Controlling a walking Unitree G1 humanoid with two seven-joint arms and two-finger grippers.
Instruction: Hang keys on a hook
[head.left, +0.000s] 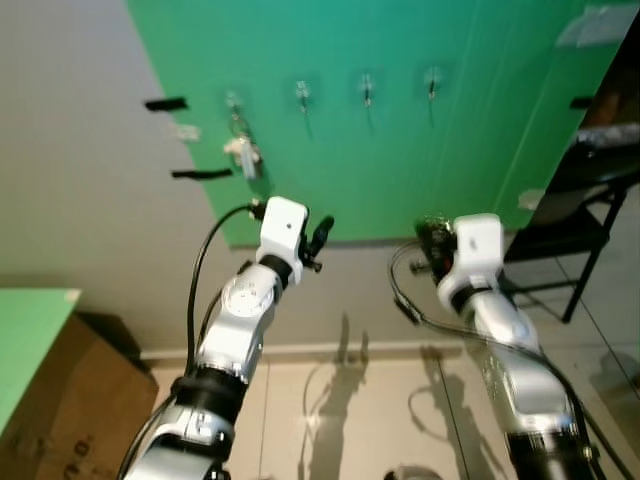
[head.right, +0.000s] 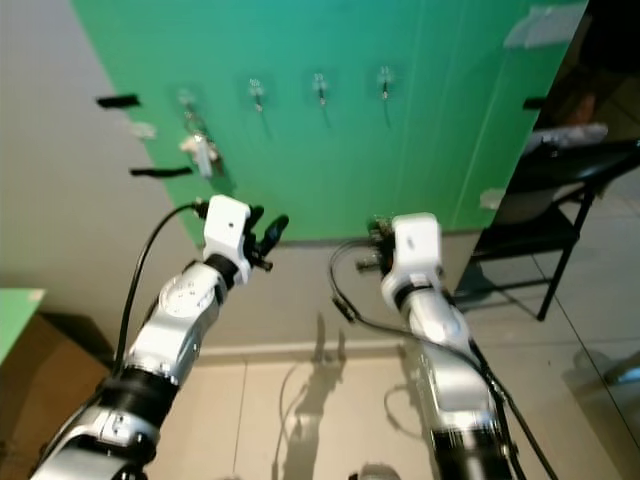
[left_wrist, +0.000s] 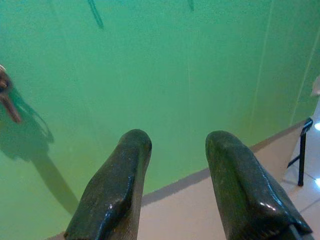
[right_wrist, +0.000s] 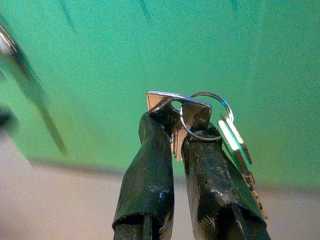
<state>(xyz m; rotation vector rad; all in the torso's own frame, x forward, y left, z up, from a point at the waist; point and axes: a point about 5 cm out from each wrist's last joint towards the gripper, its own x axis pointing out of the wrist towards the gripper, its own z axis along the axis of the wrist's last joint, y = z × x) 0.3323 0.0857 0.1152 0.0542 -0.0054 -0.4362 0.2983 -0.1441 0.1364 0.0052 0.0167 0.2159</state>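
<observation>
Keys (right_wrist: 200, 125) — a small bunch on a thin split ring, one silver key head and a green-tagged key hanging to the side. Judged light, rigid metal, smooth and likely to swivel on the ring; best held by the flat key head so the ring stays free to drop over a hook. That is how it sits: the right gripper (right_wrist: 172, 125) has its jaws closed on the silver key head, ring lying over the right-hand fingertip and green key hanging back alongside that finger.

In the left eye view the right gripper sits centre-right of the frame, raised toward the green board (head.left: 450, 130) but well below the row of hooks (head.left: 367, 88) along the upper middle. The leftmost hook (head.left: 240, 150) already carries something pale; the other three look bare.

Left gripper (left_wrist: 172, 150) — jaws open, nothing between them, held up centre-left, facing the board.

Black chair (head.left: 580, 215) at right edge, cardboard box (head.left: 60, 420) lower left.
</observation>
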